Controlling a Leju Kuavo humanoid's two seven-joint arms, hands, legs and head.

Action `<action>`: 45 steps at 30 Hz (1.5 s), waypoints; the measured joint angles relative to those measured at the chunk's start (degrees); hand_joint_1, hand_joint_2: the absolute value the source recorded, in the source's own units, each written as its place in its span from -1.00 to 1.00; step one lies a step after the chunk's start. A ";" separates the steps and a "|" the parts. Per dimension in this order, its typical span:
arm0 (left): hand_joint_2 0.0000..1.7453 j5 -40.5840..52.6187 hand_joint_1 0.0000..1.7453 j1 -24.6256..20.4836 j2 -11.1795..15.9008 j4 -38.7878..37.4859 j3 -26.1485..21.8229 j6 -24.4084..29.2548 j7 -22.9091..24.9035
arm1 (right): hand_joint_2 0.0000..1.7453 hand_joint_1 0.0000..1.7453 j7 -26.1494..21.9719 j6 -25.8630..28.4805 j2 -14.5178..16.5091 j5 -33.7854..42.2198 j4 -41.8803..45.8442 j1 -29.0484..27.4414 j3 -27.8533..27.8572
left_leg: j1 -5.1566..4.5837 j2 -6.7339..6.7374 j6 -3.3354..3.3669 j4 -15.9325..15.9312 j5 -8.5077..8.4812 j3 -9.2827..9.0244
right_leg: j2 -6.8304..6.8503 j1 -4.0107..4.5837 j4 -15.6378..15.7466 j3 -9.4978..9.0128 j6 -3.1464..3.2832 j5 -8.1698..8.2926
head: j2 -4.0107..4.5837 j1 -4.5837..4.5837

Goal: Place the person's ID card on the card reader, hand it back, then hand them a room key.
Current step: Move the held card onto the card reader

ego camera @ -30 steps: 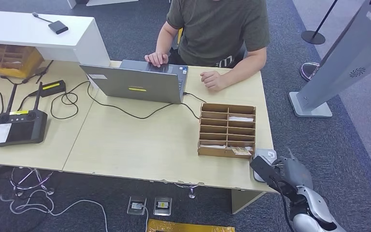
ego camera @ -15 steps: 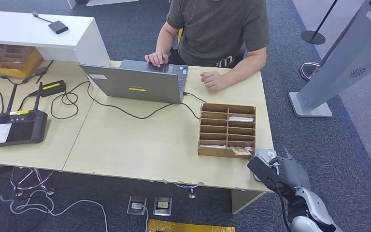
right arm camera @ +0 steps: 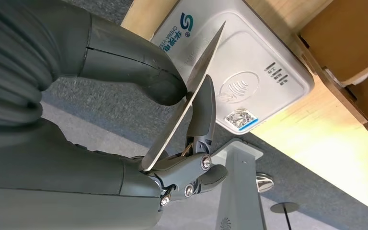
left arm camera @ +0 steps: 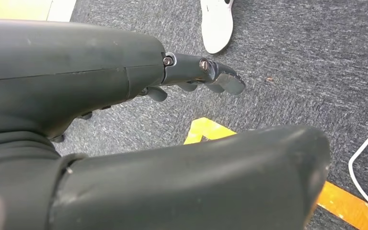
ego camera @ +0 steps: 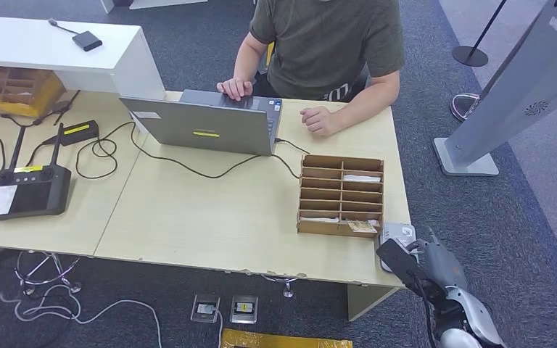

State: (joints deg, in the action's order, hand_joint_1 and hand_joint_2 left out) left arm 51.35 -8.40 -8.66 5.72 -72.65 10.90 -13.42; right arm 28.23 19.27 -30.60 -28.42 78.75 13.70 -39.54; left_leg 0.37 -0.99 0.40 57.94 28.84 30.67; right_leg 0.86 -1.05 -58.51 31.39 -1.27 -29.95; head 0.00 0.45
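Observation:
My right hand (ego camera: 422,262) hovers at the table's near right corner and pinches the thin ID card (right arm camera: 192,99) between thumb and fingers (right arm camera: 204,118). The card is seen edge-on, tilted just above the white card reader (right arm camera: 252,67), not lying on it. In the head view the card reader (ego camera: 399,233) pokes out beside the hand, by the wooden slotted box (ego camera: 341,194) that holds a few key cards (ego camera: 362,177). The person (ego camera: 328,42) sits across the table, one fist (ego camera: 320,119) resting on it. My left hand (left arm camera: 124,91) hangs over the carpet, holding nothing, fingers apart.
A grey laptop (ego camera: 207,126) with a cable stands before the person. A remote controller (ego camera: 27,190) and cables lie at the far left. A white kiosk base (ego camera: 466,156) stands on the carpet to the right of the table edge (ego camera: 261,270).
My right hand with the card has drawn slightly back toward the near table edge, uncovering more of the card reader. The person has stayed still.

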 joint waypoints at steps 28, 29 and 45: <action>-1.00 0.42 -1.00 0.00 0.01 0.03 -0.01 0.42 -0.42 | 1.00 1.00 -0.02 2.40 1.52 -5.68 1.60 0.20 5.00 | 0.00 0.14 0.00 0.00 -0.01 -0.06 | -0.22 0.00 0.00 -0.01 -0.02 0.08 | 0.00 0.00; -1.00 0.51 -1.00 0.00 0.01 0.03 -0.01 0.41 -0.46 | 1.00 1.00 0.83 1.80 1.09 -6.52 2.79 0.48 5.36 | 0.00 0.14 0.00 0.00 -0.01 -0.06 | -0.22 0.00 0.00 -0.01 -0.02 0.08 | 0.00 -0.01; -1.00 1.02 -1.00 0.02 0.14 0.03 -0.02 -0.28 -0.70 | 1.00 1.00 8.35 -5.03 -5.28 -10.86 20.45 7.59 8.24 | 0.00 0.16 0.00 0.00 -0.01 -0.07 | -0.27 0.00 -0.01 -0.02 -0.02 0.09 | 0.00 0.00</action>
State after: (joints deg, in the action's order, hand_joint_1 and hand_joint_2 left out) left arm 52.37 -8.39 -8.51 5.75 -72.67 10.61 -14.12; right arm 36.58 14.24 -35.88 -39.28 99.20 21.29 -31.30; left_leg 0.37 -0.83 0.40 57.94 28.84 30.59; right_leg 0.59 -1.05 -58.51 31.38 -1.29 -29.86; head 0.00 0.45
